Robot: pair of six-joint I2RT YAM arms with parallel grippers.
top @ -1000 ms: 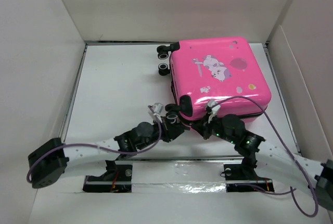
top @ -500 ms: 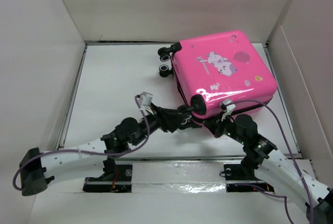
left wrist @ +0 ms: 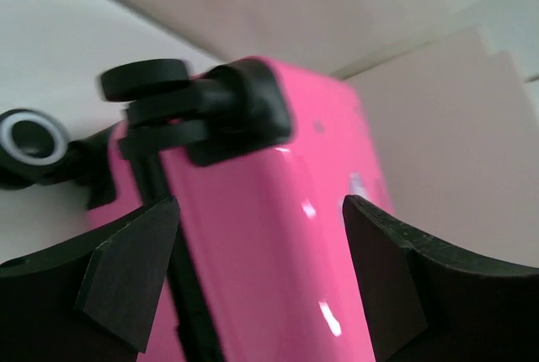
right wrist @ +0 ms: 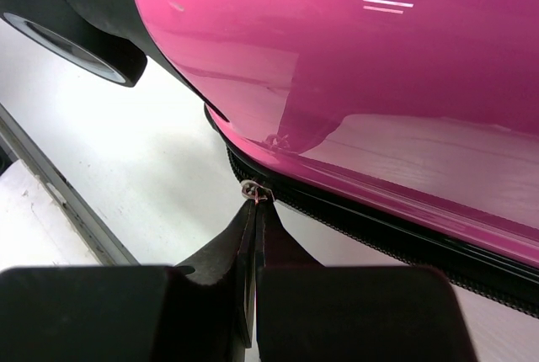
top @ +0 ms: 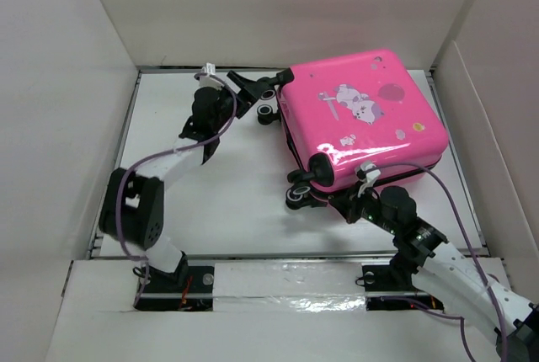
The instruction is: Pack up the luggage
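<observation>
The luggage (top: pixel 362 118) is a hot-pink hard-shell case with cartoon print, lying flat at the back right with its lid down. My left gripper (top: pixel 266 95) is open at its far-left corner beside the black wheels (top: pixel 268 111). In the left wrist view the pink shell (left wrist: pixel 269 244) fills the gap between the two fingers (left wrist: pixel 126 274), and a wheel (left wrist: pixel 143 80) sits above. My right gripper (top: pixel 344 203) is at the near edge, shut on the zipper pull (right wrist: pixel 256 191) on the black zipper track (right wrist: pixel 379 231).
White walls (top: pixel 67 84) enclose the white table on the left, back and right. A near-corner wheel (top: pixel 296 198) of the luggage stands just left of my right gripper, also seen as the wheel (right wrist: pixel 76 38). A taped strip (top: pixel 286 282) runs along the front edge.
My left arm swung from the luggage's near edge up to its far-left corner and its gripper opened. The luggage turned slightly. The right gripper stayed shut at the near edge.
</observation>
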